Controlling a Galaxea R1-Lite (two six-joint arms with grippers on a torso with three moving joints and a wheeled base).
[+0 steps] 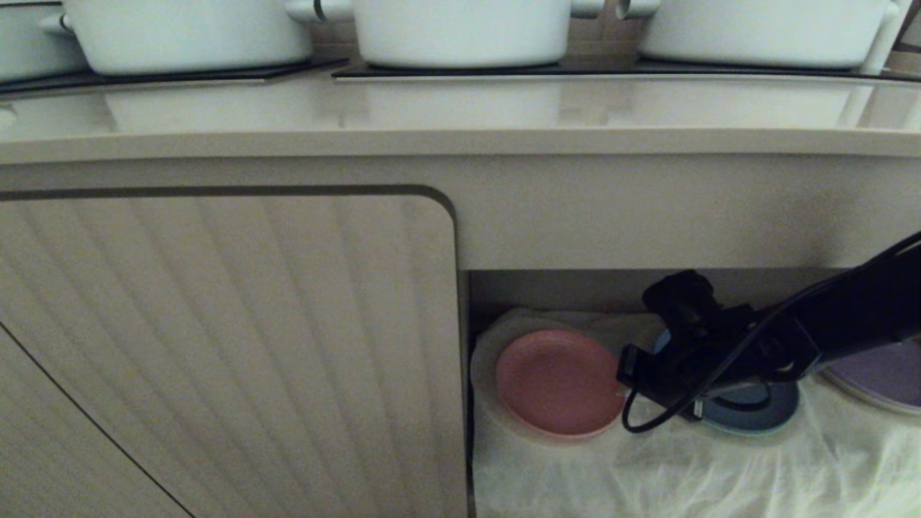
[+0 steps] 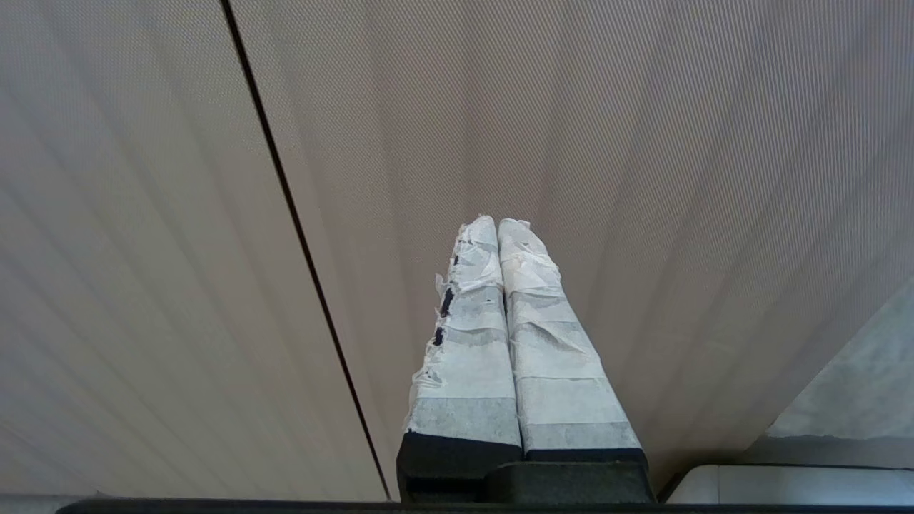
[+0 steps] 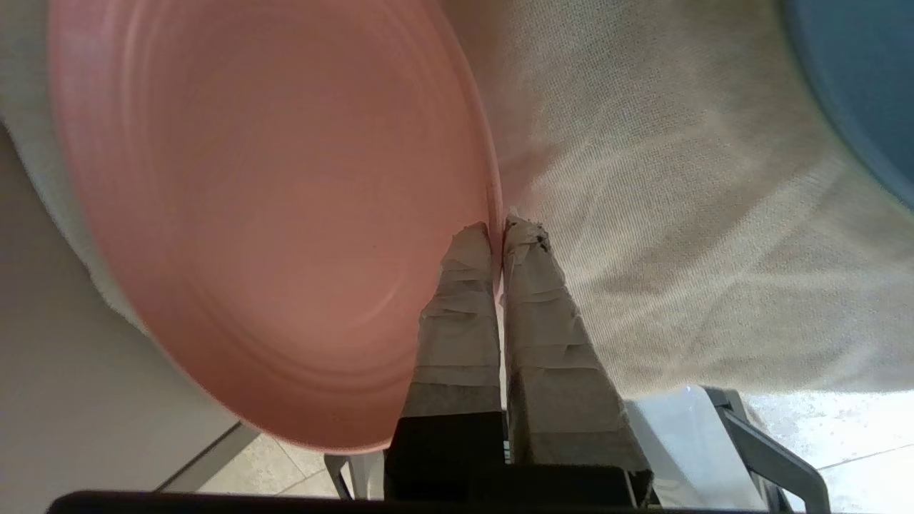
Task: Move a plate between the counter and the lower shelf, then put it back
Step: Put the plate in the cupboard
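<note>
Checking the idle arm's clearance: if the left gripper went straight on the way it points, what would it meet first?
The left gripper, its fingers pressed together, points at the ribbed beige cabinet door, so it would most likely meet that panel first. Nothing else shows in its line, though how far off the door is cannot be judged.

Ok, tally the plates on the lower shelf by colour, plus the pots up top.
Pink plate: 1
Blue plate: 1
Purple plate: 1
White pots: 3 clearly in view, a fourth possibly cut off at far left
Total: 6

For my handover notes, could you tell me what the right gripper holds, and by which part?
The right gripper pinches the pink plate by its rim.
</note>
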